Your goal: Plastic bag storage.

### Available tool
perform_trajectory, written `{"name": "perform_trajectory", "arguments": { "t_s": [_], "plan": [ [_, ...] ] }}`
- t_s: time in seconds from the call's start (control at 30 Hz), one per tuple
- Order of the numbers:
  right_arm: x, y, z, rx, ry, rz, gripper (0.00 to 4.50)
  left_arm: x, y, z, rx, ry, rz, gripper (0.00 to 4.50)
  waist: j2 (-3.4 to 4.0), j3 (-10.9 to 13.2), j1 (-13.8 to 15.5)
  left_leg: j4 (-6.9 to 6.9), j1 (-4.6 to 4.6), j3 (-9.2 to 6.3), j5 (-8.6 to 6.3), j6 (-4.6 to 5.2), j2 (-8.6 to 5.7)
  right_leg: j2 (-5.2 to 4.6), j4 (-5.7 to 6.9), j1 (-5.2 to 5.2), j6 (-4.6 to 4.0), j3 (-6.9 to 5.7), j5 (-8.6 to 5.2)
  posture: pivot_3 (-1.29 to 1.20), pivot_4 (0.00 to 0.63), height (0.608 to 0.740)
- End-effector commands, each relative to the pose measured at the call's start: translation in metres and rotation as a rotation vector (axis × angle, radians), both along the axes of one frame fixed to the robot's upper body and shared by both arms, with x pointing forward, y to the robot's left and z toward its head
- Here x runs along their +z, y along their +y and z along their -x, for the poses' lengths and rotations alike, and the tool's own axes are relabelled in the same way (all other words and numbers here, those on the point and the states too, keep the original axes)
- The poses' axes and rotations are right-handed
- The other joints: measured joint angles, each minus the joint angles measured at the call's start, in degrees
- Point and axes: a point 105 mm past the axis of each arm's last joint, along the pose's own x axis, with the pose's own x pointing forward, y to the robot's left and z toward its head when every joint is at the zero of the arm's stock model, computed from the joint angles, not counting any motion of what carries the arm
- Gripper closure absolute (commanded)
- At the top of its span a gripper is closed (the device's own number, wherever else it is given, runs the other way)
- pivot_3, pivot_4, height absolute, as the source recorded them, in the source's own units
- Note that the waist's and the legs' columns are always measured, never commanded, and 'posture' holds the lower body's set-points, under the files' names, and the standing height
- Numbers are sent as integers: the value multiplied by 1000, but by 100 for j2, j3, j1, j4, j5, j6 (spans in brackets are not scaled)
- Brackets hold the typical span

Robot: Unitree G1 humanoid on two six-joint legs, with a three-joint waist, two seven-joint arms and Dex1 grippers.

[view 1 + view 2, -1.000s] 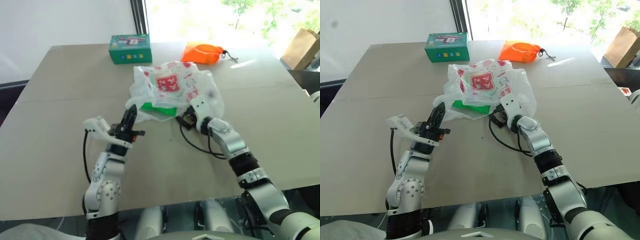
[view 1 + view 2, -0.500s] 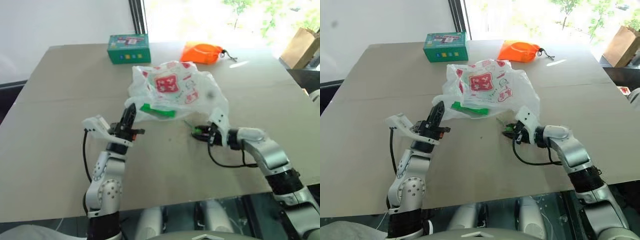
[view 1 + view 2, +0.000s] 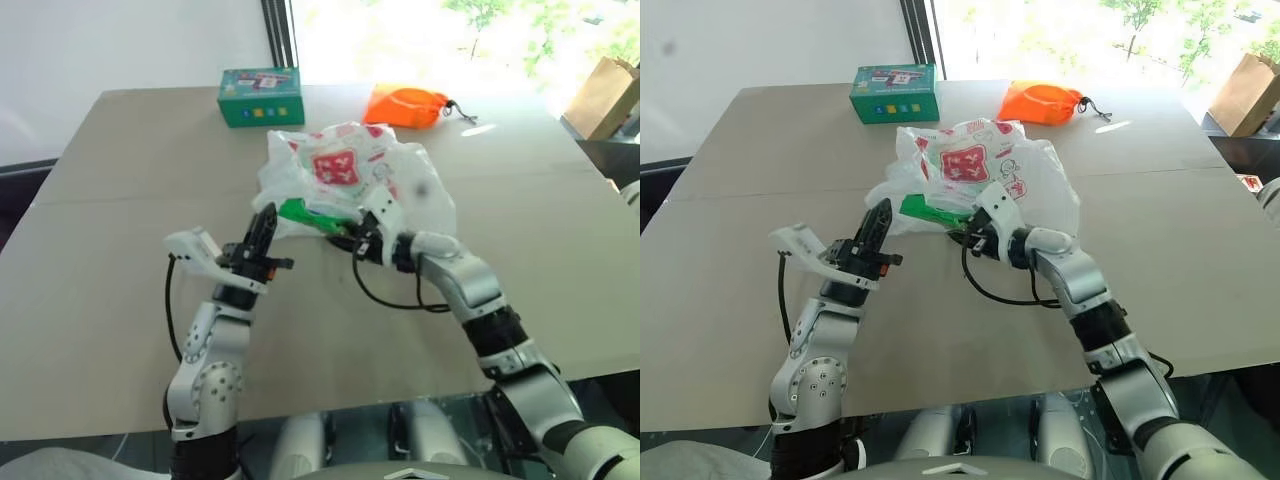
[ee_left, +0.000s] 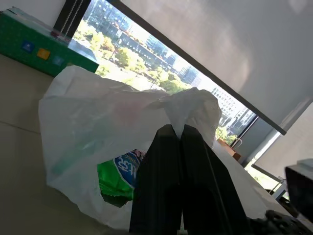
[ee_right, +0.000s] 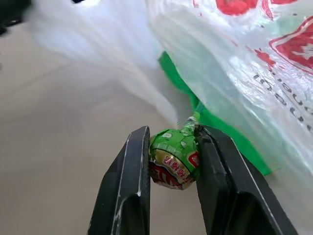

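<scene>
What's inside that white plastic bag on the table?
Through the plastic bag a flat green packet shows near its mouth, with some blue on it. The crinkled film hides anything deeper. The right gripper holds a small green lollipop just outside the bag.

My head cameras look down over the table (image 3: 120,330); both wrist cameras sit close against the plastic bag (image 4: 98,127)

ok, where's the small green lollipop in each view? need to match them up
Left eye view: lollipop at the right gripper, by the plastic bag.
Right eye view: lollipop by the bag's near edge, centre.
Left wrist view: I can't pick it out; the bag is ahead.
Right wrist view: lollipop pinched between the black fingers.
Shared landmark: the bag's flat green patch.
</scene>
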Motion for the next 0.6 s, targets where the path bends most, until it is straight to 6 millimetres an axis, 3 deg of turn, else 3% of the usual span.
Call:
{"name": "perform_trajectory", "arguments": {
  "t_s": [0.03,0.17,0.27,0.33,0.43,0.6],
  "plan": [
    [41,-9,-50,-323,-110,-161,3736,12,-4,7,-5,-46,4,4500,1,3,-25,0,1,3,0,-1,1,0,1,-1,0,2,0,0,150,740],
    [56,-22,-70,-470,-189,-175,1896,11,-4,8,2,-44,4,4500,1,3,8,-1,-5,-1,2,-5,2,0,1,-7,-1,-2,0,0,150,740],
    [42,-19,-62,-365,-172,-115,441,11,-4,8,8,-43,8,4500,1,2,4,-4,-11,1,2,-4,1,-3,-13,-6,0,-3,0,0,150,740],
    [28,-19,-42,-214,-146,-73,441,10,-4,7,10,-41,10,4500,1,2,14,-7,-15,-2,2,-3,2,-3,-22,-5,0,-5,0,0,150,740],
    [11,-36,-2,-8,-100,-10,441,7,-5,7,7,-34,14,4500,6,4,21,-11,-31,-17,2,-3,5,-5,-38,-7,1,-12,1,0,150,740],
    [18,-69,51,172,-105,-34,441,4,-9,6,-14,-21,12,4500,12,8,-8,-10,-29,-17,1,-2,5,-4,-41,-7,2,-30,2,0,150,740]
  ]
}}
